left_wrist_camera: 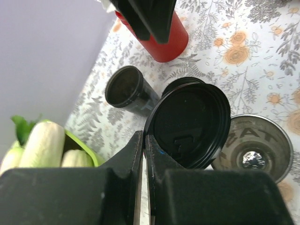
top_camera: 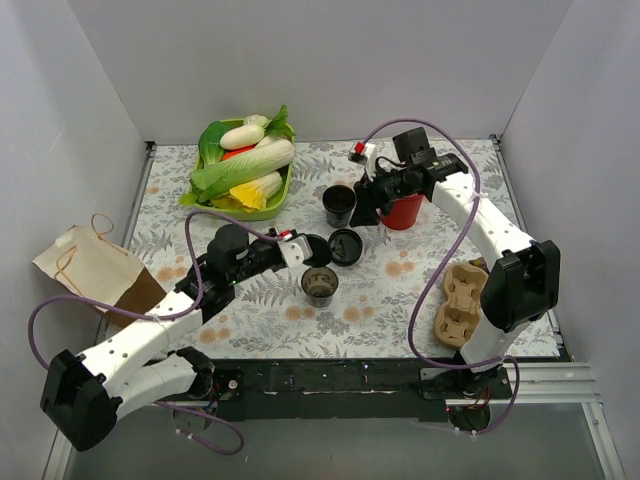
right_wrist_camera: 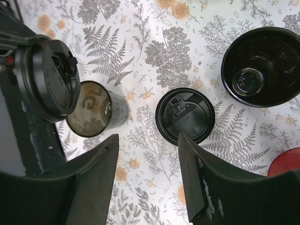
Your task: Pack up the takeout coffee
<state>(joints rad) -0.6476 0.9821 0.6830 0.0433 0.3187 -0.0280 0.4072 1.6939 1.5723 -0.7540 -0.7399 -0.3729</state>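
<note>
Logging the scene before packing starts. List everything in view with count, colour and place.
cups: two, one black, one see-through grey-brown, no lids; one beside the red cup, one nearer the arms
loose lid: one, black, flat on the table between the cups
held lid: one, black, on edge in the left end effector
red cup: one, red, back right of centre
cup carrier: one, tan, near right
tray: one, green, back left
vegetables: several, green, white, yellow, red, in the tray
paper bag: one, brown, left edge
table: one, floral cloth
left end effector: shut on the held lid
right end effector: open, above the loose lid
</note>
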